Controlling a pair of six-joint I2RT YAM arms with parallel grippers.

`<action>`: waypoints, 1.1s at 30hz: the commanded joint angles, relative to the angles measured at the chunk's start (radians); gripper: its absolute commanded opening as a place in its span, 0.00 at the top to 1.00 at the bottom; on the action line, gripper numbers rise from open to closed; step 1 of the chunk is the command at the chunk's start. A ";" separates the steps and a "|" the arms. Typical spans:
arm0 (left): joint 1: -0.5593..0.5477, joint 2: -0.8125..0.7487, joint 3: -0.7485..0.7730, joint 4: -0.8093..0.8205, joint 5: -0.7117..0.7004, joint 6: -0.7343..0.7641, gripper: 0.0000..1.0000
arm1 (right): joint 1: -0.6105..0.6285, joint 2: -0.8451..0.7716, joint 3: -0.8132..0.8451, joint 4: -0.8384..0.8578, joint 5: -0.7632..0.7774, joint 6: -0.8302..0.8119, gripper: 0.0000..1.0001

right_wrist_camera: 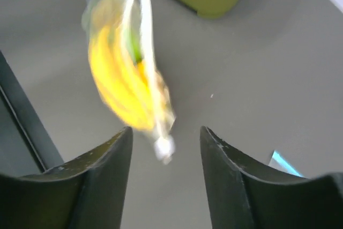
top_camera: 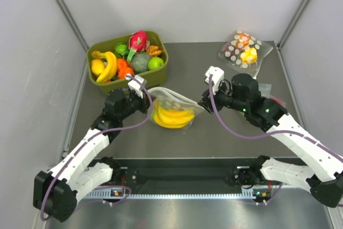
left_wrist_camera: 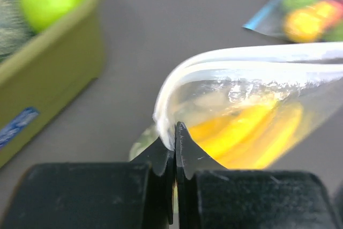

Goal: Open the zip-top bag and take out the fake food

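Observation:
The zip-top bag (top_camera: 172, 100) is at mid-table, clear with white dots, and holds a yellow banana bunch (top_camera: 172, 116). My left gripper (top_camera: 149, 103) is shut on the bag's left end. In the left wrist view the jaws (left_wrist_camera: 174, 135) pinch the bag's whitish edge (left_wrist_camera: 241, 65), with the bananas (left_wrist_camera: 246, 132) showing through the plastic. My right gripper (top_camera: 203, 103) is open at the bag's right end. In the right wrist view the bag (right_wrist_camera: 143, 36) and bananas (right_wrist_camera: 115, 73) are blurred, and the bag's white corner (right_wrist_camera: 163, 146) lies between the open fingers without touching them. A little green shows behind the bananas.
A green bin (top_camera: 94, 81) at the back left holds loose toy fruit, including a pink dragon fruit (top_camera: 138, 40). It also shows in the left wrist view (left_wrist_camera: 53, 79). A second dotted bag (top_camera: 244, 49) with orange and yellow pieces lies at the back right. Grey walls flank the table.

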 commanded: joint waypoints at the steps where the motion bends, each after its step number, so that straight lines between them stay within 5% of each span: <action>1: 0.003 -0.055 -0.047 0.195 0.287 0.033 1.00 | -0.011 -0.018 0.084 0.050 -0.010 0.004 0.44; 6: 0.000 -0.044 -0.047 0.192 0.428 0.038 1.00 | -0.024 0.048 0.117 0.099 -0.083 -0.016 0.40; 15: -0.003 -0.061 -0.034 0.166 0.416 0.043 1.00 | -0.027 0.131 0.108 0.123 -0.275 0.000 0.41; 33: -0.006 -0.070 -0.028 0.164 0.421 0.040 1.00 | -0.027 0.203 0.021 0.150 -0.321 0.000 0.43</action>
